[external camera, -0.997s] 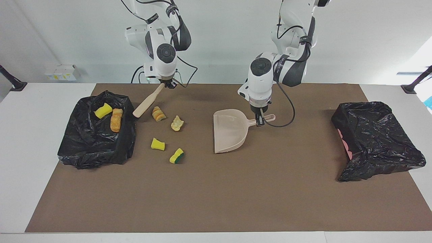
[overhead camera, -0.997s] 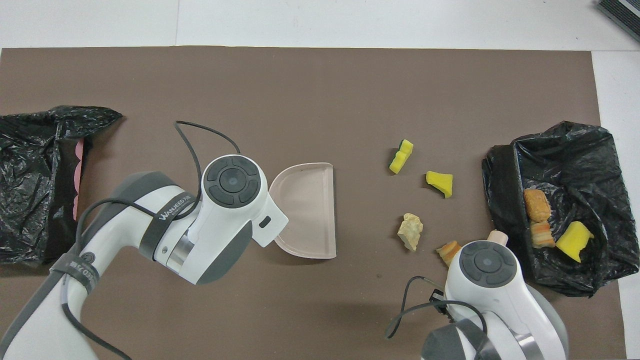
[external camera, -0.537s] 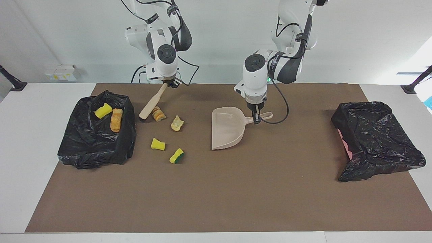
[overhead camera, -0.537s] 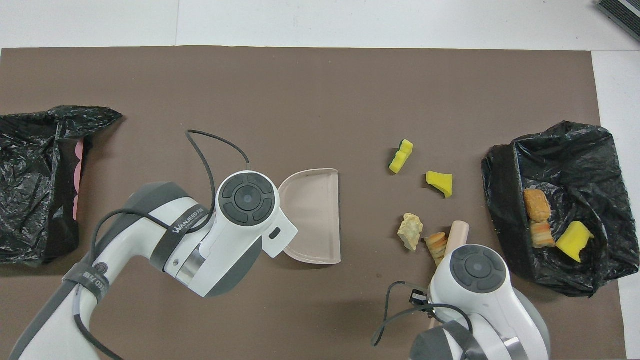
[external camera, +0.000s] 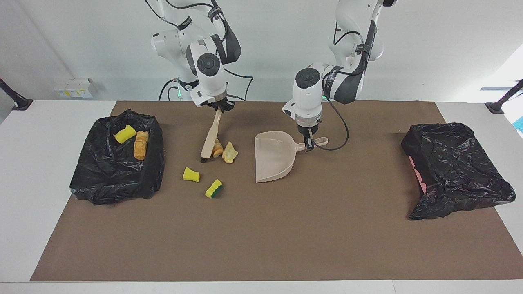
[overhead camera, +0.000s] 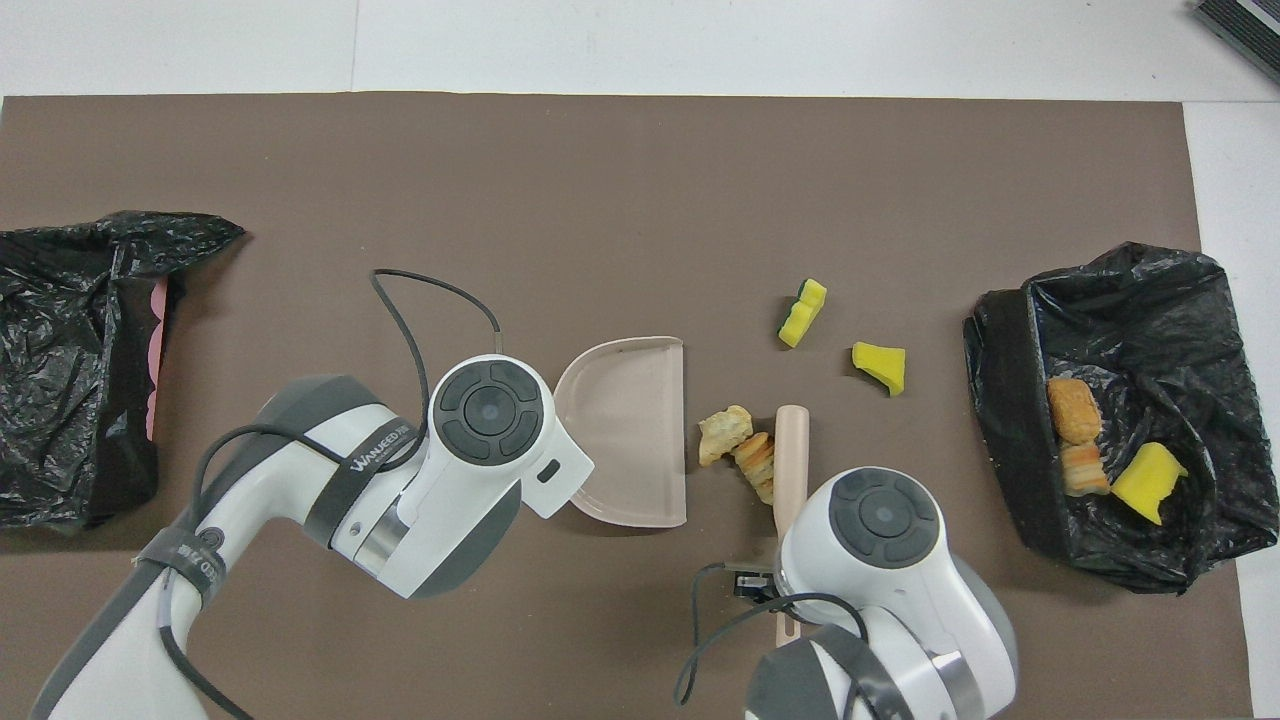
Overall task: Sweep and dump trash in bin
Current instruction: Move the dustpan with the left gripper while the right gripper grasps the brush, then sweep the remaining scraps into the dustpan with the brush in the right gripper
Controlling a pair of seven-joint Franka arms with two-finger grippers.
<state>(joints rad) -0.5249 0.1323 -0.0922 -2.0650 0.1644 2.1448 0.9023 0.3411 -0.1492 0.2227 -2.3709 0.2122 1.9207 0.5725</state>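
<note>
Brush is gripped by its handle in the right gripper, fingers clamped shut on it, head down on the mat w/ two tan lumps pressed against it. Versus a sec ago, the brush has been swung from beside the bin toward the dustpan, and the crusty lump and pale lump have been pushed along w/ it; both now sit bunched together just short of the pan's open edge.

Going across the facing view from the right arm's end: the black-bagged bin is seen w/ three scraps already in it, a yellow sponge piece and two orange lumps, unchanged. Next, the brush and its two lumps. Farther from the robots, two sponge scraps are left untouched on the mat: a plain yellow one and a green-backed one. Then the dustpan, lying flat w/ its mouth toward the trash, held by the handle in the left gripper, closed tight on it; it has been shifted slightly toward the brush over the last sec. At the left arm's end a second black bag is seen, nothing visible in it.

Judged from this: the sweep stroke is mid-way, approx. two of the four loose scraps are nearly at the pan. Another short push is likely needed to get them over the lip. The two sponge bits are off the brush's line, so a separate pass is prob. needed before dumping.
</note>
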